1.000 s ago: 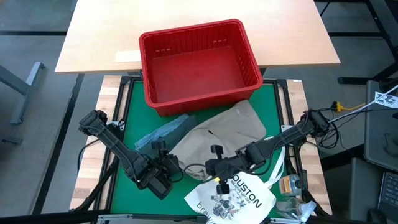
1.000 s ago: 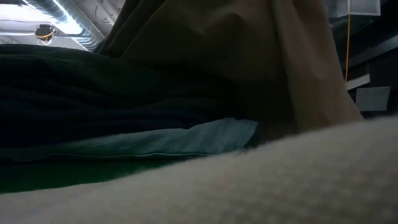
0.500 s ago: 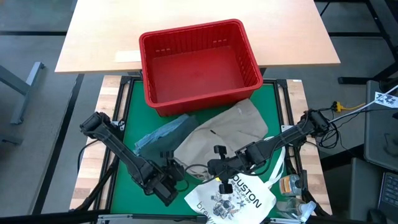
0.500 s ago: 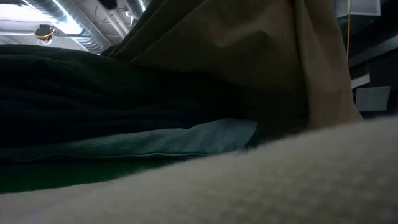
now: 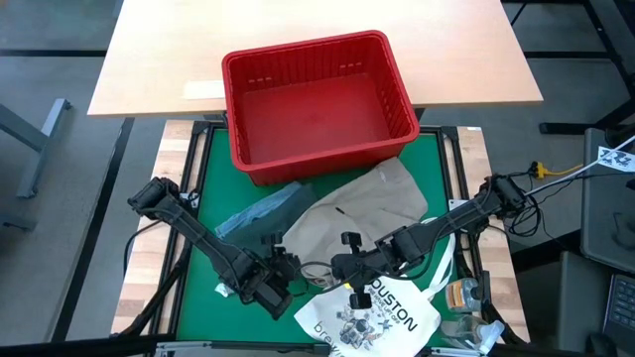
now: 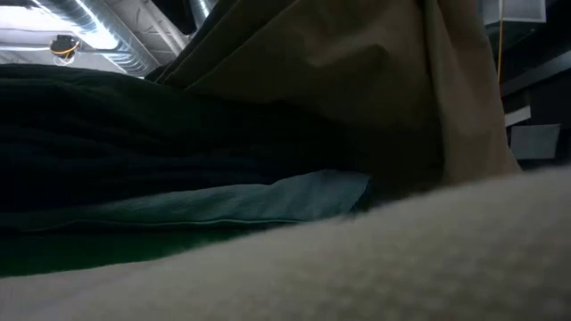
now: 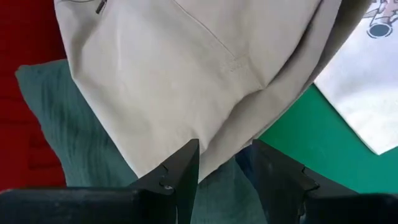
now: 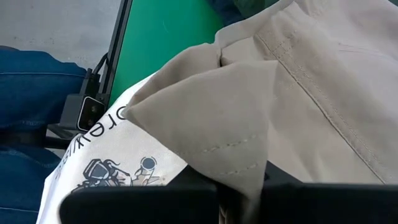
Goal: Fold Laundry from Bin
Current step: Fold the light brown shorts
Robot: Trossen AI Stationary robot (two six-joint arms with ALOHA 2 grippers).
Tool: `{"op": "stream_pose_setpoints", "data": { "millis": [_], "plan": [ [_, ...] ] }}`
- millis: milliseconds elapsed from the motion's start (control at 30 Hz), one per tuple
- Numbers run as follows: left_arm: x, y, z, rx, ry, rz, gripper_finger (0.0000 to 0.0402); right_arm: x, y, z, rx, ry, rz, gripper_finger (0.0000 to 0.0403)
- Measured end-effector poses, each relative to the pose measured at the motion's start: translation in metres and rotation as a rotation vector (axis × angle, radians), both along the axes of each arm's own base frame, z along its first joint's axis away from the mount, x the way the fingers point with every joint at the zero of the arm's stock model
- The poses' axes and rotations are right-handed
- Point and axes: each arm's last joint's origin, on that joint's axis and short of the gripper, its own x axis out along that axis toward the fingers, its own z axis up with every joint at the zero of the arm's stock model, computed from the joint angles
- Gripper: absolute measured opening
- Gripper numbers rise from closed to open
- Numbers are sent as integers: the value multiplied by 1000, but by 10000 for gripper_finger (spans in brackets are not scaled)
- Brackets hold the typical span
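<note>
High view shows you the red bin (image 5: 317,104) empty; tote bag (image 5: 372,317) reads "OUSTON". Right gripper (image 8: 239,186) pinches the khaki garment (image 5: 357,213); left gripper (image 7: 225,165) spread.

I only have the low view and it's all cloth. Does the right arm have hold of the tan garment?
Observer: Yes. The right wrist view shows the right gripper shut on a folded corner of the tan garment.
Operator: And the left?
Observer: The left gripper has its fingers open at the tan garment's edge, gripping nothing.
Operator: Anything in the bin?
Observer: From above, the red bin looks empty.
</note>
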Motion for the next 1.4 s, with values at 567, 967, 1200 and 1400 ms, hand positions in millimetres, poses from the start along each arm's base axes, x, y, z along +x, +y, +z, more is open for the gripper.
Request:
{"op": "stream_pose_setpoints", "data": {
  "millis": [567,967,1200,1400],
  "plan": [
    [20,10,-23,-31,109,-28,246,-1,0,-1,-3,20,4,6],
    [30,9,-41,57,126,-60,265,-1,0,-1,-2,18,5,5],
    [36,4,-59,77,162,-62,266,-1,0,-1,-2,17,4,5],
    [40,6,-59,59,104,-9,251,-1,0,-1,-2,18,4,8]
  ]
}}
